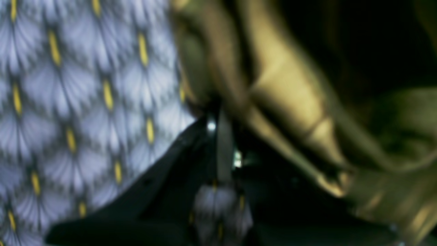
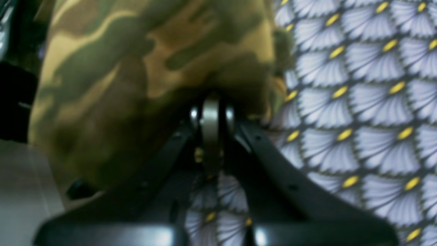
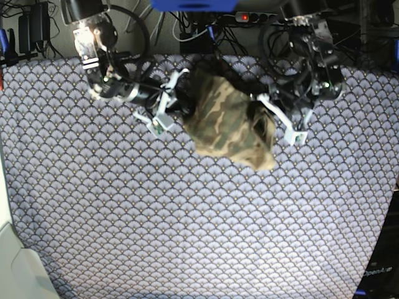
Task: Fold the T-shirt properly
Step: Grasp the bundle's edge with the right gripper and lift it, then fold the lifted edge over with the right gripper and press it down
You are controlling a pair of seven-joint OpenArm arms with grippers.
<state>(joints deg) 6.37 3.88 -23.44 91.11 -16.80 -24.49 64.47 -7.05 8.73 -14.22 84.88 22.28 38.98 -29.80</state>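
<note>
Base view first: near the camera it's all tablecloth (image 3: 187,237), purple scallops with yellow flecks, flat and bare across the front. Further back, the T-shirt (image 3: 227,121) hangs bunched in a camouflage lump between the two arms, its lower edge drooping toward the cloth at the right. Right gripper (image 3: 177,103) comes in from the view's left and bites into the shirt's edge; left gripper (image 3: 265,115) meets it from the view's right. Behind them, cables and dark gear line the table's far edge.

Up close on the right wrist camera, the right gripper's fingers sit pressed together with camouflage fabric (image 2: 136,68) bulging just above the tips, pinched tight. On the left wrist camera, blurry, the left gripper (image 1: 222,136) has narrow fingers pinched on a tan fold (image 1: 290,95).
</note>
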